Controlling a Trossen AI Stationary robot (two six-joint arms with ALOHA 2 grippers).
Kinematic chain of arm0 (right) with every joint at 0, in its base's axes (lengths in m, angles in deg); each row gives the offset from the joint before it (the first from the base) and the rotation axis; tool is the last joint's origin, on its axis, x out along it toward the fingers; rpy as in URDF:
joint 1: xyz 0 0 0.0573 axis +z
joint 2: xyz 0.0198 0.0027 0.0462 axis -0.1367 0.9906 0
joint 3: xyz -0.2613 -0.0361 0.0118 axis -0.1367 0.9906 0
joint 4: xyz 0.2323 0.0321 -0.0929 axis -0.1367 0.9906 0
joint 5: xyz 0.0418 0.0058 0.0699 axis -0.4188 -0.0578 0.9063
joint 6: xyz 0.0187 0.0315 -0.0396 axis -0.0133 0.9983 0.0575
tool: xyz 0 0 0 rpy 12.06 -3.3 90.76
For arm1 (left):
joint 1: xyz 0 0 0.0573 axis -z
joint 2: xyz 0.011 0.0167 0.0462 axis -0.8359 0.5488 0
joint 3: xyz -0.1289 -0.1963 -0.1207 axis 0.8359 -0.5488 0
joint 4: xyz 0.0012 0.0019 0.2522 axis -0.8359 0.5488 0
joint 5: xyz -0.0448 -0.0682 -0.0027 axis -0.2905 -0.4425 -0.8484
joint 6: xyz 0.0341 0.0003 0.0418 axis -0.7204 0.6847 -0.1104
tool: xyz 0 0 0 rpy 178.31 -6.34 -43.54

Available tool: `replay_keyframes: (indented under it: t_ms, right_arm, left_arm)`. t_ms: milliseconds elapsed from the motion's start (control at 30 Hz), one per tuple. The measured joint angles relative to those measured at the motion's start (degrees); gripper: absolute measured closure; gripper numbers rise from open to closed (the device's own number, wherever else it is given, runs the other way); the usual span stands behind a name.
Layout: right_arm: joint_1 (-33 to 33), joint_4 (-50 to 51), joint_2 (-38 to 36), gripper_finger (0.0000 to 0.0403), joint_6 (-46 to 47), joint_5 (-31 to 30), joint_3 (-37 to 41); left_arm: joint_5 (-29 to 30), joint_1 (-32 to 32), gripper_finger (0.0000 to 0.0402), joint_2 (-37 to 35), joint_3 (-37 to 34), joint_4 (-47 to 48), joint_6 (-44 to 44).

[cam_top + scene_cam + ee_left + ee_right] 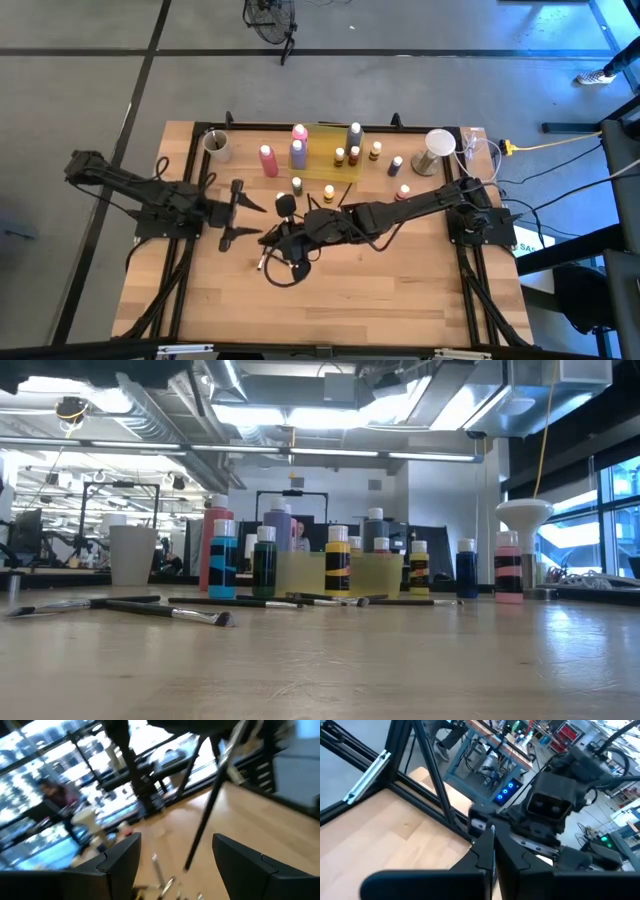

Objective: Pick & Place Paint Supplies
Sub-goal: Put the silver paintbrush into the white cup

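Note:
My right gripper (pixel 284 238) is above the table's middle, shut on a thin dark brush (pixel 205 815) that slants down from it. My left gripper (pixel 233 212) faces it from the left, open; in the left wrist view (pixel 182 867) the brush's lower end shows between its fingers, apart from both. More brushes (pixel 170 611) lie flat on the table. Tall pink (pixel 268 160), purple (pixel 298 153) and grey (pixel 355 134) bottles stand at the far side with small white-capped bottles (pixel 338 560). My right gripper pinches the brush near its paler upper end (pixel 234 737) between its two fingers; a thin pale strip (pixel 493 837) shows between the shut fingertips. The brush hangs slanting below the fingers, its lower end (pixel 189 865) clear of the table.
A translucent yellow tray (pixel 322 166) with small bottles stands at the far middle. A pale cup (pixel 217 146) is at the far left and a white funnel-shaped cup (pixel 437 150) at the far right. A black cable loop (pixel 285 272) is attached to the right gripper. The near half is bare wood.

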Motion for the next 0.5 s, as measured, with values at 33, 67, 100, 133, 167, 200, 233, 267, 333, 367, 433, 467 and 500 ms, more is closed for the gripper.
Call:
replay_keyframes:
  t_ms: [33,67,100,133,167,200,233,267,333,367,433,467,500]
  right_arm:
    - [0.0,0.13,0.0,0.0394,0.03,0.6,0.0]
    - [0.0,0.13,0.01,0.0394,0.05,1.61,0.0]
    - [0.0,0.11,0.0,0.0394,0.13,2.33,0.0]
    - [0.02,0.05,0.0,0.0394,0.13,2.67,0.0]
    - [0.02,0.05,0.0,0.0394,0.13,2.8,0.0]
    - [0.03,0.06,0.0,0.0394,0.13,2.8,0.0]
    - [0.04,0.08,0.0,0.0394,0.13,2.81,0.0]
    - [0.04,0.08,0.0,0.0394,0.13,2.83,0.0]
    - [0.0,0.03,0.0,0.0394,0.15,2.83,0.0]
    - [-0.06,0.05,0.0,0.0394,0.13,2.8,0.0]
    - [-0.14,0.05,0.0,0.0394,0.14,2.8,0.0]
    - [-0.15,0.05,0.0,0.0394,0.15,2.82,0.0]
    - [-0.15,0.03,0.0,0.0394,0.13,2.83,0.0]
  left_arm:
    - [-1.59,0.0,0.0163,0.62,0.0,-1.0,0.12]
    - [-3.05,0.01,0.0165,1.18,0.0,-1.77,0.81]
    - [-4.33,0.02,0.0166,1.64,0.0,-2.42,1.69]
    - [-5.61,0.02,0.0168,2.25,0.0,-3.05,2.52]
    - [-6.81,0.02,0.0169,2.95,0.0,-3.81,2.95]
    - [-7.75,0.02,0.017,3.57,0.0,-4.23,3.17]
    - [-8.19,0.03,0.0171,4.21,0.0,-4.89,3.32]
    - [-8.28,0.04,0.0173,4.9,0.0,-6.0,3.31]
    - [-7.96,0.02,0.0175,6.31,0.0,-7.86,3.06]
    - [-7.96,0.02,0.0175,7.17,0.0,-8.31,2.99]
    - [-7.91,0.02,0.0176,8.88,0.0,-9.69,2.97]
    - [-7.9,0.02,0.0176,9.61,0.0,-10.35,2.95]
    - [-7.89,0.02,0.0176,10.27,0.0,-10.89,2.95]
